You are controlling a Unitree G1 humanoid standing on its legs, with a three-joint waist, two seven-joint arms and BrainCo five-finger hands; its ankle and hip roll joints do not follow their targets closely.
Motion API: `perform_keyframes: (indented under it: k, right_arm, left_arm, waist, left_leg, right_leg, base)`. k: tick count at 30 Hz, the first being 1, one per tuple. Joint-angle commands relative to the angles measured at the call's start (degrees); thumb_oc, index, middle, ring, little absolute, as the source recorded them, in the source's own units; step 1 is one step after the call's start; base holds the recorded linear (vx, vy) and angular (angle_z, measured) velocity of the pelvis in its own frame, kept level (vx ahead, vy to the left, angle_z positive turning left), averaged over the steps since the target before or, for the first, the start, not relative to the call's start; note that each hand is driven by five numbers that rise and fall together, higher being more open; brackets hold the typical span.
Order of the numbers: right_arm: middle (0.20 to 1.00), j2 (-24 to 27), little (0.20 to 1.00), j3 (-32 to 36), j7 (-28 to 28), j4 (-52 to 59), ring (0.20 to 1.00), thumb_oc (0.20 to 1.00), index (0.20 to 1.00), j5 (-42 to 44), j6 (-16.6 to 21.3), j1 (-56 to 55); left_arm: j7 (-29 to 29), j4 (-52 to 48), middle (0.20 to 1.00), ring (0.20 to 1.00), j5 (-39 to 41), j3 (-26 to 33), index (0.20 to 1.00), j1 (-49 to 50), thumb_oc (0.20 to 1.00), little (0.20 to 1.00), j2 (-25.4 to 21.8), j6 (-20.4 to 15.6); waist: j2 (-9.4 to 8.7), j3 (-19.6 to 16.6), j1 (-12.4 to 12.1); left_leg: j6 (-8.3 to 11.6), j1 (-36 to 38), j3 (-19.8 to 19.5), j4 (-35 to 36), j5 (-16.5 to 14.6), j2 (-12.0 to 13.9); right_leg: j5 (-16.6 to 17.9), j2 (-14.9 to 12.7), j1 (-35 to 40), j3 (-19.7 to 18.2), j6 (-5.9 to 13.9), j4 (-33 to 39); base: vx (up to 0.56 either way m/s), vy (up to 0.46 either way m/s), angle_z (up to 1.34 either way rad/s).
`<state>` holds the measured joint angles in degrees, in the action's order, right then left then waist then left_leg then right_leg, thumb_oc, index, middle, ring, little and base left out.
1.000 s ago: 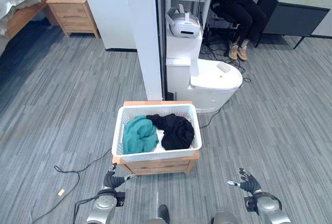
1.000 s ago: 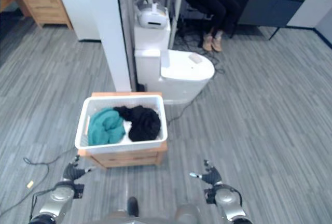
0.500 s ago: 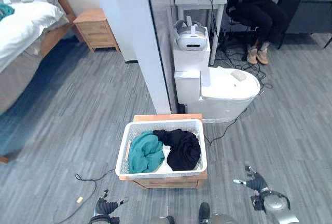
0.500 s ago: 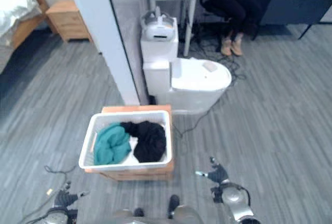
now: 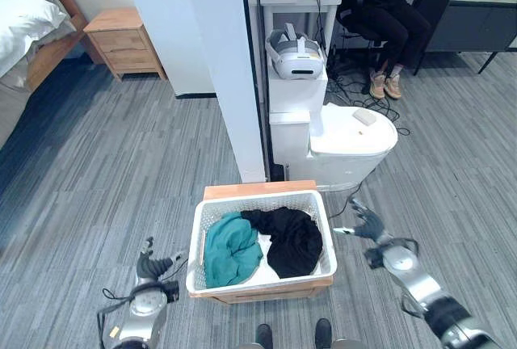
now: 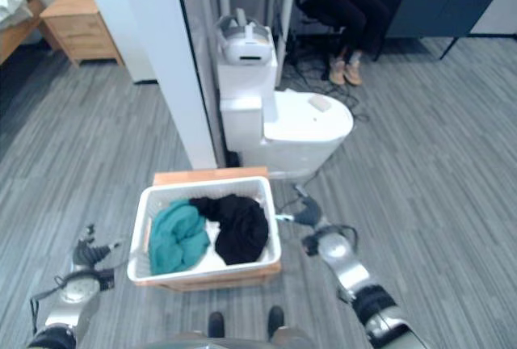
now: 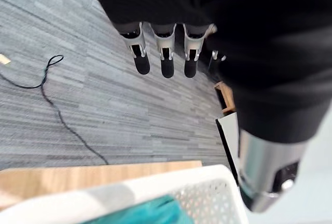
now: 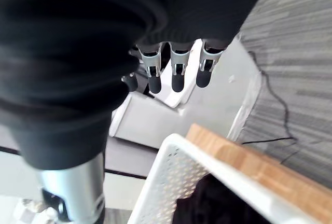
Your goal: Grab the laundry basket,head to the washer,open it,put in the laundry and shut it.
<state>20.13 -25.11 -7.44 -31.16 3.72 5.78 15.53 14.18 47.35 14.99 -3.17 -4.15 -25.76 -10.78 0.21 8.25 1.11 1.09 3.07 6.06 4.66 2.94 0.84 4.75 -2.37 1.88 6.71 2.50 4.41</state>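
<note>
Left hand [image 5: 150, 267] and right hand [image 5: 367, 224] flank the laundry basket [image 5: 258, 278], fingers spread, holding nothing.

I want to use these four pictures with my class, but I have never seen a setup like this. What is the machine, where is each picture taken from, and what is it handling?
This is a two-legged humanoid robot with two arms and fingered hands. Two pictures come from a pair of cameras on its head, looking down at the floor in front of it. The other two come from cameras on its wrists, looking along each hand from very close.

In front of it, a white laundry basket sits on a low wooden stand. Inside lie a teal cloth and a black cloth.

The left hand and the right hand are on either side of the basket, fingers straight, holding nothing yet.

Behind stand a white pillar, a toilet with a headset on its tank, and a seated person.
</note>
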Motion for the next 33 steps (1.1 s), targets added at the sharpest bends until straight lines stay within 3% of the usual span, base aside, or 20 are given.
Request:
perform_keyframes:
  k: [1, 5, 6, 10, 15, 16, 17, 18, 19, 25, 30, 33]
  right_arm:
    - [1.0, -0.54, 1.0, -1.65, -2.57, -2.36, 1.0, 1.0, 1.0, -1.47, 0.78, 1.9]
    - [1.0, -4.64, 1.0, -4.39, -6.01, -9.4, 1.0, 1.0, 1.0, -1.64, -0.1, 10.12]
    - [1.0, -5.29, 1.0, -3.79, -10.36, -12.14, 1.0, 1.0, 1.0, -3.78, -0.49, 13.72]
    - [1.0, -5.63, 1.0, -3.36, -14.36, -13.61, 1.0, 1.0, 1.0, -6.93, -0.97, 16.55]
    - [1.0, -8.64, 1.0, -9.07, -11.58, -21.75, 1.0, 1.0, 1.0, -8.11, -3.29, 18.57]
    - [0.617, -9.36, 0.617, -10.16, -10.58, -23.1, 0.617, 0.617, 0.617, -8.4, -3.52, 18.67]
    - [0.539, -9.37, 0.539, -10.17, -10.58, -23.13, 0.539, 0.539, 0.539, -8.39, -3.51, 18.68]
    - [0.379, -9.75, 0.379, -10.58, -10.23, -23.44, 0.379, 0.379, 0.379, -8.47, -3.44, 18.56]
    - [0.2, -9.84, 0.2, -11.02, -9.65, -23.17, 0.2, 0.2, 0.2, -8.15, -3.29, 18.16]
    - [0.2, -9.1, 0.2, -10.31, -9.15, -20.68, 0.2, 0.2, 0.2, -6.99, -2.56, 16.1]
    - [0.2, -4.64, 0.2, -5.61, -9.16, -8.45, 0.2, 0.2, 0.2, -6.48, -1.39, 10.62]
    - [0.2, -0.55, 0.2, -1.58, -7.49, 2.32, 0.2, 0.2, 0.2, -7.06, -0.67, 4.69]
  left_arm:
    - [3.6, 2.9, 1.0, 1.0, -3.24, -1.84, 1.0, -1.95, 1.0, 1.0, -2.86, -0.59]
    - [5.17, 9.67, 1.0, 1.0, -5.24, -6.72, 1.0, -10.52, 1.0, 1.0, -3.02, 0.52]
    - [6.53, 10.57, 1.0, 1.0, -5.4, -8.92, 1.0, -13.76, 1.0, 1.0, -1.68, 0.53]
    - [7.78, 11.21, 1.0, 1.0, -6.24, -11.01, 1.0, -15.67, 1.0, 1.0, 0.67, 0.57]
    - [8.01, 18.82, 1.0, 1.0, -8.74, -14.72, 1.0, -17.6, 1.0, 1.0, 4.57, 2.87]
    - [7.88, 19.81, 1.0, 1.0, -9.33, -15.04, 1.0, -17.63, 1.0, 1.0, 4.78, 3.3]
    - [7.88, 19.81, 1.0, 1.0, -9.33, -15.04, 1.0, -17.64, 1.0, 1.0, 4.77, 3.3]
    - [7.83, 19.99, 0.749, 0.749, -9.59, -15.13, 0.749, -17.59, 0.749, 0.749, 4.73, 3.43]
    - [7.56, 19.08, 0.2, 0.2, -9.22, -15.02, 0.2, -17.38, 0.2, 0.2, 4.67, 3.08]
    - [7.3, 13.07, 0.2, 0.2, -7.27, -14.38, 0.2, -16.03, 0.2, 0.2, 4.51, 1.61]
    - [7.28, -3.87, 0.2, 0.2, -6.77, -13.19, 0.2, -10.56, 0.2, 0.2, 3.88, -0.21]
    - [4.08, -15.63, 0.2, 0.2, -6.45, -11.57, 0.2, -3.72, 0.2, 0.2, 3.68, -0.68]
  waist:
    - [-2.5, 0.24, -1.46]
    - [-2.89, 4.47, -1.11]
    - [-2.97, 6.54, -0.75]
    - [-3.0, 8.39, -0.49]
    - [-3.3, 10.02, -0.78]
    - [-3.33, 10.25, -0.94]
    - [-3.34, 10.26, -0.93]
    - [-3.32, 10.45, -1.02]
    - [-3.29, 10.58, -1.19]
    - [-3.41, 10.39, -1.34]
    - [-3.43, 9.35, -1.14]
    - [-3.45, 7.91, -0.51]
  left_leg:
    - [0.55, 0.23, 0.96, -1.9, -5.36, -0.44]
    - [0.12, -8.0, 1.48, -4.44, -4.42, -0.5]
    - [-0.02, -11.46, 1.54, -5.31, -3.58, -0.67]
    - [-0.07, -13.68, 1.53, -5.87, -2.95, -0.68]
    - [-0.04, -14.6, 1.23, -5.39, -2.26, -0.61]
    - [0.0, -14.57, 1.07, -5.41, -2.18, -0.65]
    - [0.01, -14.56, 1.07, -5.4, -2.18, -0.65]
    - [0.06, -14.56, 0.99, -5.44, -2.15, -0.61]
    - [0.1, -14.43, 0.83, -5.5, -2.17, -0.6]
    - [0.16, -13.68, 0.63, -5.38, -2.3, -0.61]
    - [0.0, -11.46, 0.8, -5.27, -3.3, -0.65]
    - [-0.39, -9.52, 1.75, -6.14, -4.66, -0.61]
  right_leg:
    - [-4.91, -3.61, -2.24, -2.07, 5.02, -4.43]
    - [-3.31, -3.77, -10.79, -3.69, 4.98, -6.44]
    - [-2.43, -3.75, -14.32, -3.97, 4.88, -7.55]
    - [-1.98, -3.91, -16.47, -4.27, 4.88, -8.25]
    - [-1.79, -4.09, -17.94, -4.37, 4.73, -8.51]
    - [-1.75, -4.05, -17.86, -4.32, 4.63, -8.46]
    - [-1.75, -4.06, -17.84, -4.31, 4.63, -8.46]
    - [-1.71, -4.07, -17.87, -4.23, 4.61, -8.47]
    - [-1.73, -4.08, -17.73, -4.11, 4.59, -8.43]
    - [-1.77, -4.09, -16.86, -3.92, 4.66, -8.09]
    - [-2.37, -3.88, -14.68, -4.01, 4.83, -7.89]
    - [-2.71, -3.72, -12.84, -4.35, 5.01, -7.73]
  base:
    - [-0.16, 0.032, -0.24]
    - [-0.29, 0.033, -0.25]
    - [-0.27, 0.038, -0.15]
    - [-0.09, 0.024, -0.06]
    - [-0.01, 0.0, -0.03]
    - [0.01, -0.012, 0.06]
    - [0.0, -0.011, 0.08]
    - [-0.01, -0.012, 0.07]
    - [-0.01, -0.018, 0.06]
    - [0.0, -0.015, 0.02]
    - [0.0, -0.006, 0.01]
    - [0.02, -0.004, -0.09]
